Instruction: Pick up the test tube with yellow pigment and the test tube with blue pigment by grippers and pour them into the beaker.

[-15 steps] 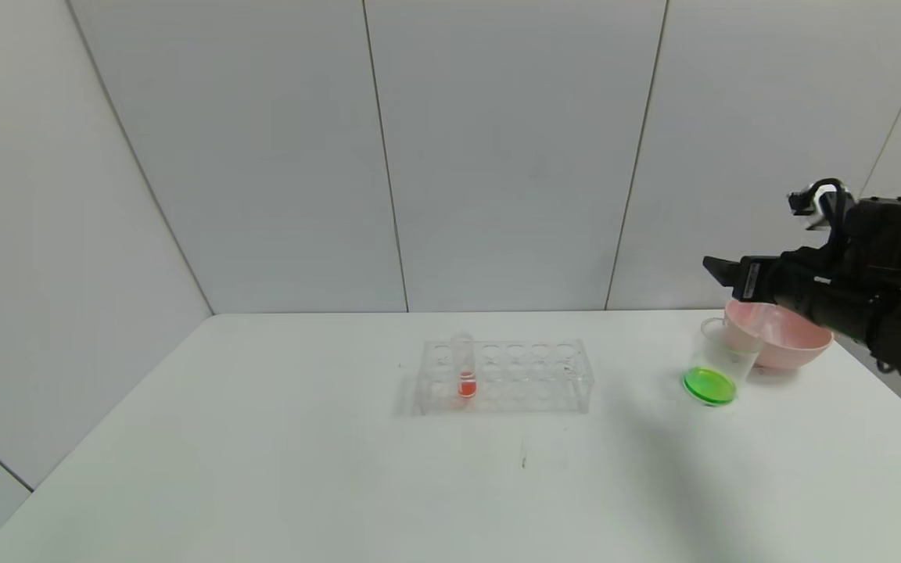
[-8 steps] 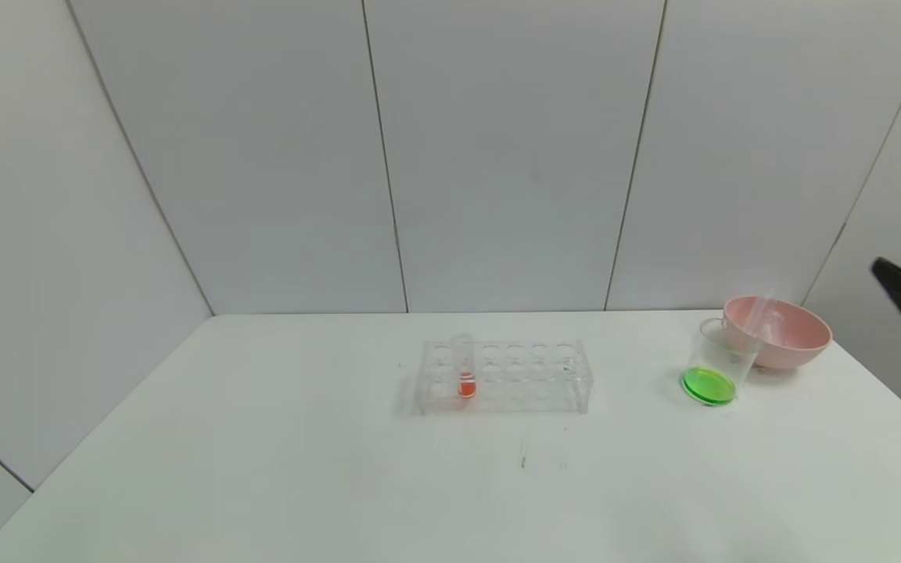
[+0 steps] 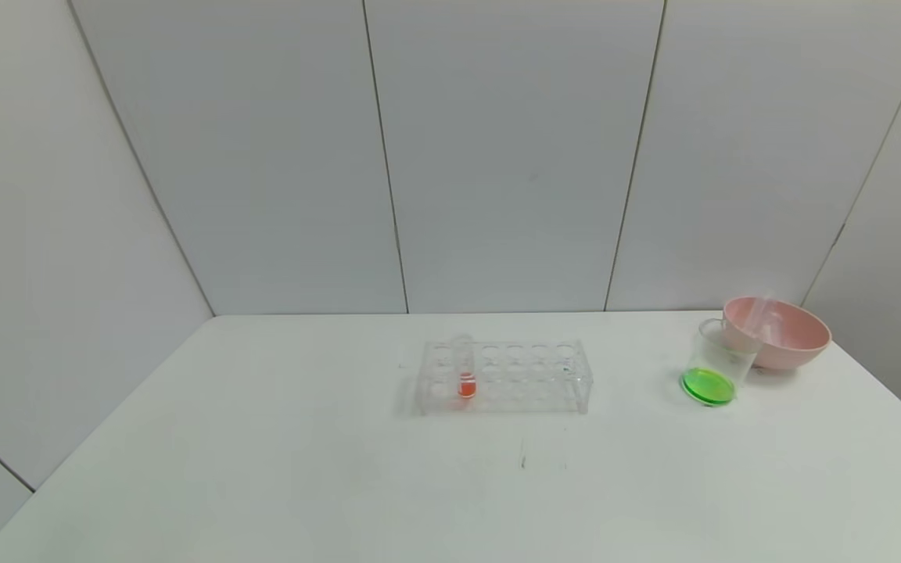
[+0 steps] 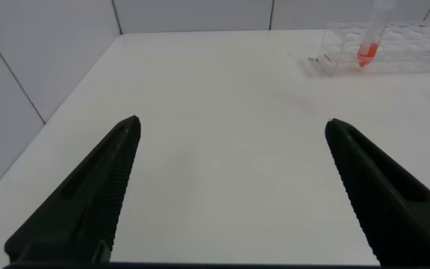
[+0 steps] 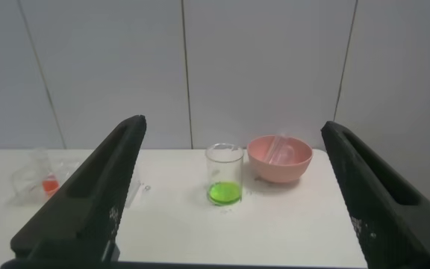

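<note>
The beaker (image 3: 715, 361) stands at the table's right with green liquid at its bottom; the right wrist view shows the beaker (image 5: 224, 174) straight ahead. No test tube with yellow pigment or with blue pigment is in view. Empty clear tubes (image 3: 759, 314) lie slanted in the pink bowl (image 3: 801, 350). My right gripper (image 5: 234, 123) is open and empty, drawn back from the beaker and outside the head view. My left gripper (image 4: 231, 122) is open and empty above bare table at the left.
A clear many-holed rack (image 3: 525, 377) sits mid-table with one tube of orange-red liquid (image 3: 466, 377) upright at its left end. The pink bowl stands just behind and right of the beaker. The white table (image 3: 341, 477) ends near the bowl on the right; grey wall panels stand behind.
My right arm has pulled back from above the pink bowl, moving right and out of the head view. The clear tubes in the bowl now show.
</note>
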